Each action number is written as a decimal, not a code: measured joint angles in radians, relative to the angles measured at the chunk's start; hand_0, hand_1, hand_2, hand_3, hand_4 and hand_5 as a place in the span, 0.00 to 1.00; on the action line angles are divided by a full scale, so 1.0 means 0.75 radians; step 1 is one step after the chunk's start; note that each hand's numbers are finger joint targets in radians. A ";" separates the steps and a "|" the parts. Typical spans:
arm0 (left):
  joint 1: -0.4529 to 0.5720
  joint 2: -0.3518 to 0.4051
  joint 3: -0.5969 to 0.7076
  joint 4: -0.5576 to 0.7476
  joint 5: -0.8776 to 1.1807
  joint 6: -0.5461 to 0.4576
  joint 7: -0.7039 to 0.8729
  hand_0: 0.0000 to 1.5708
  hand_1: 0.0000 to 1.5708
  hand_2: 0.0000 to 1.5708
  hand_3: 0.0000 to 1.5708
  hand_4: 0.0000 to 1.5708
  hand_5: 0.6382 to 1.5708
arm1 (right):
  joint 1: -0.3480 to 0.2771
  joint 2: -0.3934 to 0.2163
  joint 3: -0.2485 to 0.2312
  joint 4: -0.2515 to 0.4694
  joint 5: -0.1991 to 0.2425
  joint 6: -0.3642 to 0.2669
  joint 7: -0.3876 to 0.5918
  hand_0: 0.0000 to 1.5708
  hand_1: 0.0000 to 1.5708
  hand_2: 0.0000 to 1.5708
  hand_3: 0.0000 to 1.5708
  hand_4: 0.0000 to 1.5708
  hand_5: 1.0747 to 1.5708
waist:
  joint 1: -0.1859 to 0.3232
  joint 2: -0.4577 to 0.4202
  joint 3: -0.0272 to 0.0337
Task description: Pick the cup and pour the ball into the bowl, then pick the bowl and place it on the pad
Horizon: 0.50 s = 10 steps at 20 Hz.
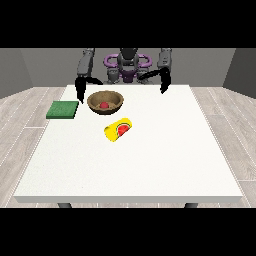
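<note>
A brown wooden bowl (105, 102) stands on the white table (150, 160) near its far edge, with a red ball (103, 105) inside it. In front of the bowl a yellow cup (118, 129) lies on its side, red showing on its surface. A green pad (63, 109) lies at the table's left edge. The hand at the view's left (79, 90) hangs just left of the bowl, between bowl and pad, touching neither. The hand at the view's right (163, 86) hangs over the far edge, away from everything. Neither hand holds anything.
The robot's torso (127, 67) stands behind the table's far edge. Grey floor surrounds the table on both sides.
</note>
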State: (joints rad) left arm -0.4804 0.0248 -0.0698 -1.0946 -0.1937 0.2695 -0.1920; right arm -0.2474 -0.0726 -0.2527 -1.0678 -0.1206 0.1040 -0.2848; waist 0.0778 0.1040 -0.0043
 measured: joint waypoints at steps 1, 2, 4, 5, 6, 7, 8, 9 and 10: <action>0.019 0.009 0.006 -0.013 0.025 -0.038 -0.024 0.00 0.00 0.00 0.00 0.00 0.99 | -0.017 -0.003 -0.010 0.023 -0.003 -0.013 -0.005 0.00 0.00 0.00 0.00 0.20 1.00 | 0.013 0.004 0.0016; 0.033 0.022 0.016 -0.018 0.046 -0.071 -0.056 0.00 0.00 0.00 0.00 0.00 0.99 | -0.041 0.003 -0.016 0.038 -0.004 -0.034 -0.012 0.00 0.00 0.00 0.00 0.19 1.00 | 0.021 0.014 0.0025; 0.066 0.036 0.028 -0.049 0.072 -0.114 -0.082 0.00 0.00 0.00 0.00 0.00 0.99 | -0.077 -0.011 -0.037 0.105 -0.016 -0.048 -0.032 0.00 0.00 0.00 0.00 0.16 0.99 | 0.032 0.013 0.0037; 0.069 0.051 0.045 -0.051 0.090 -0.138 -0.100 0.00 0.00 0.00 0.00 0.00 0.99 | -0.095 -0.007 -0.037 0.129 -0.016 -0.060 -0.044 0.00 0.00 0.00 0.00 0.17 0.99 | 0.029 0.021 0.0042; 0.068 0.068 0.053 -0.071 0.103 -0.165 -0.090 0.00 0.00 0.00 0.00 0.00 0.99 | -0.114 -0.018 -0.049 0.168 -0.023 -0.059 -0.060 0.00 0.00 0.00 0.00 0.16 0.99 | 0.039 0.024 0.0047; 0.073 0.081 0.066 -0.078 0.110 -0.179 -0.095 0.00 0.00 0.00 0.00 0.00 0.99 | -0.140 -0.026 -0.051 0.200 -0.027 -0.060 -0.066 0.00 0.00 0.00 0.00 0.16 0.99 | 0.036 0.025 0.0051; 0.091 0.089 0.072 -0.091 0.118 -0.193 -0.102 0.00 0.00 0.00 0.00 0.00 0.99 | -0.143 -0.040 -0.059 0.234 -0.032 -0.050 -0.089 0.00 0.00 0.00 0.00 0.14 0.99 | 0.037 0.026 0.0052; 0.097 0.087 0.074 -0.104 0.117 -0.194 -0.090 0.00 0.00 0.00 0.00 0.00 0.99 | -0.159 -0.054 -0.061 0.271 -0.035 -0.045 -0.096 0.00 0.00 0.00 0.00 0.12 0.98 | 0.033 0.021 0.0054; 0.106 0.095 0.080 -0.115 0.123 -0.207 -0.092 0.00 0.00 0.00 0.00 0.00 0.99 | -0.176 -0.063 -0.067 0.305 -0.038 -0.048 -0.110 0.00 0.00 0.00 0.00 0.12 0.98 | 0.038 0.027 0.0056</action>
State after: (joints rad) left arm -0.4007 0.0964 -0.0097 -1.1806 -0.1013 0.1141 -0.2610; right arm -0.3792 -0.1199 -0.3033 -0.8390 -0.1488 0.0680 -0.3671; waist 0.1063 0.1243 0.0000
